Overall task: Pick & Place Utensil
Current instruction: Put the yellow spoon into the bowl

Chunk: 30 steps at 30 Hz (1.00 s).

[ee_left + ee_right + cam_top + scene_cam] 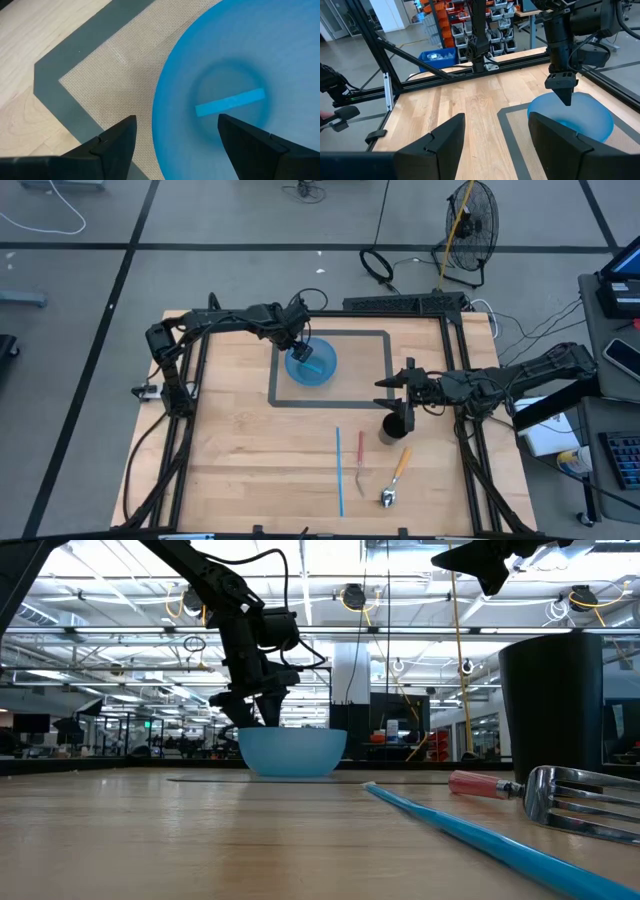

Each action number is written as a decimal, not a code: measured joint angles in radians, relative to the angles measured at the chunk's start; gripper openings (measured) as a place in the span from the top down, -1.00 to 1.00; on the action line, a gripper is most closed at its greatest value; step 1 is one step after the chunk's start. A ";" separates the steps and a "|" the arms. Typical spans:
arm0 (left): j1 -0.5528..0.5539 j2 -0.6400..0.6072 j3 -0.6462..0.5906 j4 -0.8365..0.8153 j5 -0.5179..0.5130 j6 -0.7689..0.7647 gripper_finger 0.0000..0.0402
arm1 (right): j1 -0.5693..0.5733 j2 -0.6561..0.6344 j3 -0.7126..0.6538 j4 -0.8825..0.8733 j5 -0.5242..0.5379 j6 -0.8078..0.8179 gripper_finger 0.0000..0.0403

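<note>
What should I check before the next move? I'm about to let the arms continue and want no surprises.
1. Left gripper open above the bowl: ok.
2. Blue piece lies loose on the bowl's bottom, clear of the fingers: ok.
3. Bowl sits inside the mat: ok.
4. Blue stick, red-handled fork and spoon lie apart on the table: ok.
5. Right gripper open and empty, near the black cup: ok.
6. Whether the left fingers clear the bowl's rim if they swing sideways: cannot tell.
</note>
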State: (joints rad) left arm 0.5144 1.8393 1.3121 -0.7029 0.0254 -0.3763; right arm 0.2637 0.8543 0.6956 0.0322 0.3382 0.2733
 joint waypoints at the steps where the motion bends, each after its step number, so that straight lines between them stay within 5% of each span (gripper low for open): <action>1: 0.000 0.000 0.000 0.000 0.000 0.000 -0.40 | 0.000 0.000 0.000 0.000 0.000 0.000 -0.07; 15: 0.003 -0.016 0.023 -0.033 0.000 0.008 -0.36 | 0.000 0.000 0.000 0.000 0.000 -0.005 -0.07; 30: -0.005 -0.259 0.172 -0.050 -0.049 0.060 -0.36 | 0.000 0.000 0.000 -0.006 0.000 -0.005 -0.07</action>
State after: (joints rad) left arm 0.5095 1.5802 1.4837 -0.7531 -0.0232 -0.3164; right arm 0.2638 0.8543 0.6956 0.0266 0.3382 0.2684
